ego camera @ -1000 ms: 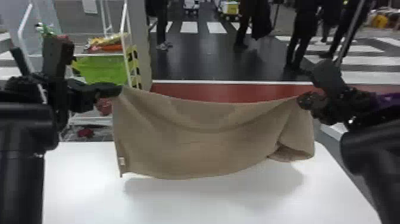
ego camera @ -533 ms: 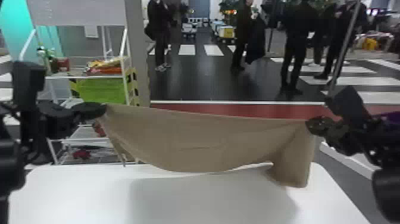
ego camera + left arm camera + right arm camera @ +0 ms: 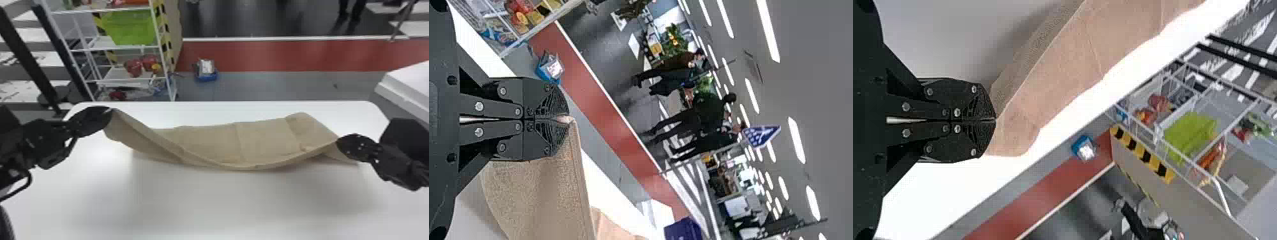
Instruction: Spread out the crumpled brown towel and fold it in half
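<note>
Two grippers, one brown towel [image 3: 220,140], white table [image 3: 207,204]. Towel is at center of the head view, stretched wide between the grippers, both ends up. Left gripper [image 3: 110,112] is at center left of the frame, right gripper [image 3: 339,142] at center right, sitting a bit lower in the frame.

Left jaws: closed together, pinching a towel corner at the very tips. The left wrist view has the cloth running away from the tips of the left gripper [image 3: 569,119]. Right jaws: also closed together, tips pinching the towel at its right end; same in the right wrist view for the right gripper [image 3: 995,120].

Near edge of towel sags in a long curve, lowest around the middle of the frame. Far part looks laid on the table, with crease lines across it. Underside shows along the left end. Small flap hangs below the right tips. Can't tell if the lowest bit of the curve touches the table. Soft shadow on the table below the towel.

Background: white rack [image 3: 162,54] upper left of frame, green bin [image 3: 129,28] on it, red items [image 3: 134,67] one shelf down. Blue container [image 3: 207,77] on the floor, upper middle, just beside the rack. Red floor strip [image 3: 281,56] across the upper part. White block [image 3: 411,79] at right edge.
</note>
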Robot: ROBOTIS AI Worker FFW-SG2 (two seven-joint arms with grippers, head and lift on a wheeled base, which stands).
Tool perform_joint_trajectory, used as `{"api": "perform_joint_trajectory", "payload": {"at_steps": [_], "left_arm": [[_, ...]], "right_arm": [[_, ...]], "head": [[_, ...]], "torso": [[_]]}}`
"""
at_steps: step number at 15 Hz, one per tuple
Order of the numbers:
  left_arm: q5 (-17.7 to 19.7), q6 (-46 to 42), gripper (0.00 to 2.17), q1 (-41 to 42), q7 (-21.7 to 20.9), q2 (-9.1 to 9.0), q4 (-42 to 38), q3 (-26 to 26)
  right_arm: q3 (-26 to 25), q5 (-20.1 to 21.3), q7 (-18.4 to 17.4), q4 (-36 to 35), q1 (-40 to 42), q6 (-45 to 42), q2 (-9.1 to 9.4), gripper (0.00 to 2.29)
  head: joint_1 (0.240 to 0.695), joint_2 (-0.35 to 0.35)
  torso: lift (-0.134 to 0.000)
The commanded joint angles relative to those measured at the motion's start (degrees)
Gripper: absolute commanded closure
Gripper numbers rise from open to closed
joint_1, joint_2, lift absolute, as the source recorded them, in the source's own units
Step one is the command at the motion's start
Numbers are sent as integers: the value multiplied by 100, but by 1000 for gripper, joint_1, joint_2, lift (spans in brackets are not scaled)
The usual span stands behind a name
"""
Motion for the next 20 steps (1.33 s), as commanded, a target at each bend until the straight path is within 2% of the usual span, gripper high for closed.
{"api": "perform_joint_trajectory", "payload": {"at_steps": [1,3,5,7,10,11,12,13,14,18,20], "left_arm": [[27,-794,1494,361,-282,0,65,262],[-52,-1936,1494,660,-730,62,197,482],[-52,-2780,1494,898,-1055,229,434,578],[-360,-3817,1494,1012,-1380,325,759,587],[-843,-4661,1490,1091,-1582,396,1032,570],[-1019,-4749,1396,1100,-1591,387,1049,552],[-1063,-4749,1028,1100,-1547,387,1049,543],[-1072,-4749,326,1100,-1398,387,1049,552],[-1125,-4731,-1,1100,-1169,378,1049,552],[-1925,-4714,26,950,-1038,413,996,631],[-1933,-4661,26,889,-1011,422,979,701]], "right_arm": [[58,23,291,-82,272,-141,0,2013],[154,190,537,-143,544,-352,0,2013],[233,287,669,-135,711,-352,9,2013],[374,445,845,-117,764,-405,35,2013],[515,586,968,-99,781,-405,44,2013],[532,603,1012,-99,790,-405,62,2013],[559,630,1082,-99,799,-422,70,2013],[576,674,1091,-99,808,-475,79,2013],[576,682,1100,-108,808,-475,88,2013],[576,691,1152,-99,808,-475,70,2013],[576,691,1258,-108,817,-475,53,2013]], "head": [[695,84],[695,115],[695,131],[695,145],[695,166],[695,169],[695,173],[695,176],[695,180],[695,193],[695,204]], "torso": [[-123],[-123],[-123],[-123],[-123],[-123],[-123],[-123],[-123],[-123],[-123]]}}
